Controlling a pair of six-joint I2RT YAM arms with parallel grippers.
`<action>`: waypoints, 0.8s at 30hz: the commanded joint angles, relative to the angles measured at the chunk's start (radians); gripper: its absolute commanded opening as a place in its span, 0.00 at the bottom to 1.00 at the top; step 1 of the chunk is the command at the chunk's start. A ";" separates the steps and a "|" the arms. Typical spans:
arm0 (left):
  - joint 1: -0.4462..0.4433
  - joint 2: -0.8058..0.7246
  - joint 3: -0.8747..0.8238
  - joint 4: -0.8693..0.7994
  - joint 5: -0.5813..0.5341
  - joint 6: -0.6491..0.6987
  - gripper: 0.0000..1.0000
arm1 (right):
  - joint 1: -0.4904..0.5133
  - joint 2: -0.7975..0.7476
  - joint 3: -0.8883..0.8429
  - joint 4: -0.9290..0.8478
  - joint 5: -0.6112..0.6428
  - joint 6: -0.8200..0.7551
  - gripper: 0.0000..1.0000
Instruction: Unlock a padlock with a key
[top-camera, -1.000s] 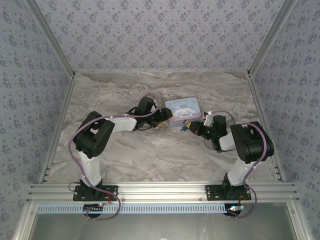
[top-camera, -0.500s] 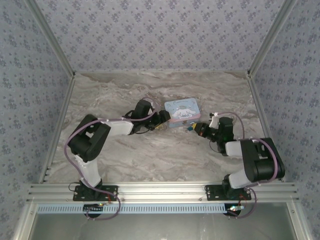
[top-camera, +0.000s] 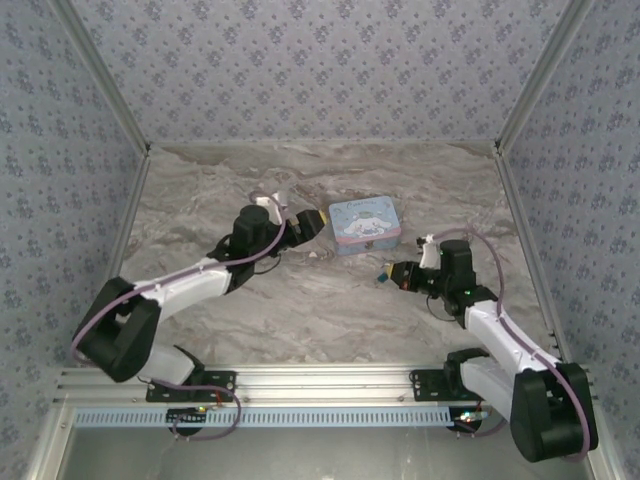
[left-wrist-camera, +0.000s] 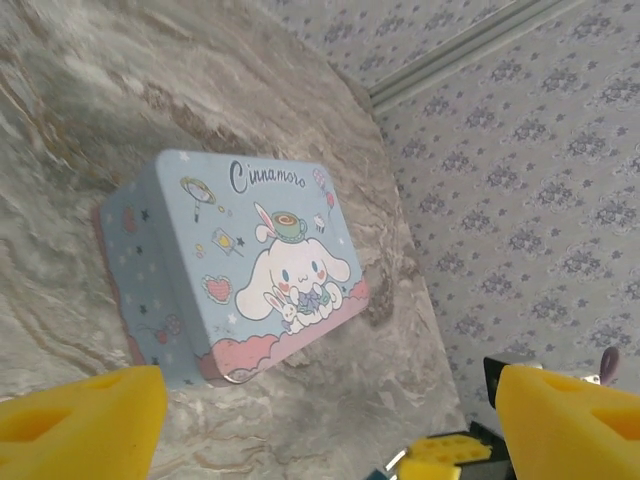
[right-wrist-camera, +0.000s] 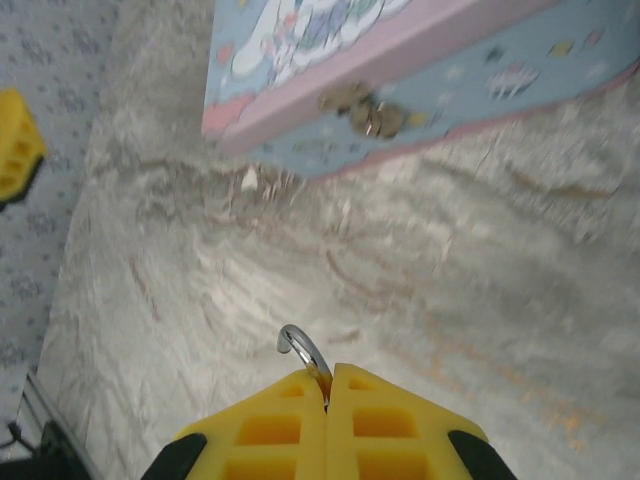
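The left jaws stand wide open above the surface (top-camera: 300, 315), their yellow foam pads (left-wrist-camera: 80, 420) far apart with nothing between them. Ahead of them sits the tin (left-wrist-camera: 250, 270), a rounded-corner box of thin printed metal, glossy, with a small brassy clasp (right-wrist-camera: 368, 112) on its front wall. The surface is a smooth, marble-patterned sheet.

The padlock (top-camera: 383, 272) is pinched in the right jaws, just clear of the tin's near right corner. The ribbed yellow pads (right-wrist-camera: 260, 430) are pressed together, and a thin bright shackle (right-wrist-camera: 308, 355) curls out between their tips.

The padlock looks light, hard and slick, so it would likely twist in soft foam when a key pushes in. It is best held across the flat of its body, with the keyhole end left free. The key is too small to pick out for certain. A thin, stiff sliver like that should be taken by its head.
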 joint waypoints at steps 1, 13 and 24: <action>0.007 -0.122 -0.048 -0.024 -0.088 0.114 0.87 | 0.051 -0.017 0.070 -0.245 0.022 -0.054 0.03; 0.021 -0.433 -0.145 -0.227 -0.267 0.227 0.95 | 0.289 0.141 0.208 -0.502 0.154 -0.093 0.03; 0.020 -0.421 -0.154 -0.264 -0.275 0.174 0.95 | 0.316 0.340 0.262 -0.417 0.154 -0.114 0.03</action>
